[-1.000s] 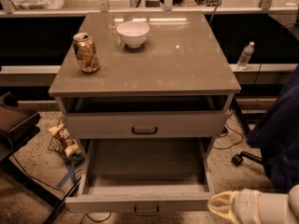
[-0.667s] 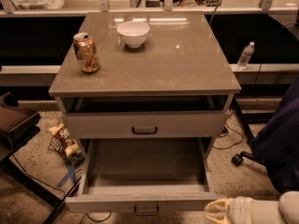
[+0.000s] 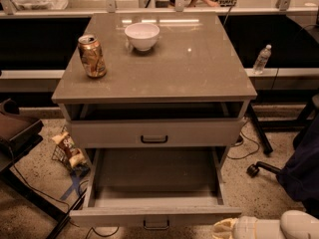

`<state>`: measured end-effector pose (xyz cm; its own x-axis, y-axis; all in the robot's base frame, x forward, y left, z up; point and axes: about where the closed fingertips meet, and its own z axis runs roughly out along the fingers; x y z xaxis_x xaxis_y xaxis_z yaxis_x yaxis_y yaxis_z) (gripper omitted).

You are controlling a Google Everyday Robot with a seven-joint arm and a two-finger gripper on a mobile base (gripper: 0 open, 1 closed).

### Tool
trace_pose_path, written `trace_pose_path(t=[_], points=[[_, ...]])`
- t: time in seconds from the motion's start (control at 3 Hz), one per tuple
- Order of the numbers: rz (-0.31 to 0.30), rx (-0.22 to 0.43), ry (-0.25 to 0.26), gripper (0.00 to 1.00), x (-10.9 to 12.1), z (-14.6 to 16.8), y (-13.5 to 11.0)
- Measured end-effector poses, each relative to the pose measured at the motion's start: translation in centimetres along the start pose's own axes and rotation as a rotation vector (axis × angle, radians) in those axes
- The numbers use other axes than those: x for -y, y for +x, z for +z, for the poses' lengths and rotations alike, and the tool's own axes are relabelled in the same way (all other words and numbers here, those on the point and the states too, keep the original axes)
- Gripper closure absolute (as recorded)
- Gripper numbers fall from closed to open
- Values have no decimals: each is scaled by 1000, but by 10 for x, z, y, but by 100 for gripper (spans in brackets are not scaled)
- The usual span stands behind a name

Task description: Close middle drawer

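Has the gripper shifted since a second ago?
Yes. The gripper has moved down and slightly left in the camera view. It was level with the right end of the middle drawer's open front; now it sits just below that corner.

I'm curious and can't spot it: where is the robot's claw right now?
In the camera view, the claw is at the bottom right edge, just beside the right front corner of the pulled-out middle drawer.

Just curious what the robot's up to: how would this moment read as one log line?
middle drawer: pulled far out | gripper: low, near drawer's front right corner | task: not done
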<state>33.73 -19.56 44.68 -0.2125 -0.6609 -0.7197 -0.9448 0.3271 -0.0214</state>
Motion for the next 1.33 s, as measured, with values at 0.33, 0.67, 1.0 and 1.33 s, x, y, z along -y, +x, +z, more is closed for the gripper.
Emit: trace_pose_path(t=[0.33,0.67,1.0,1.33], points=[[10,23,-17,100,4,30,14],[6,44,-23,100,16,56,20],[-7,60,-23,100,35,80,17],[-13,61,-22,100,40,84,13]])
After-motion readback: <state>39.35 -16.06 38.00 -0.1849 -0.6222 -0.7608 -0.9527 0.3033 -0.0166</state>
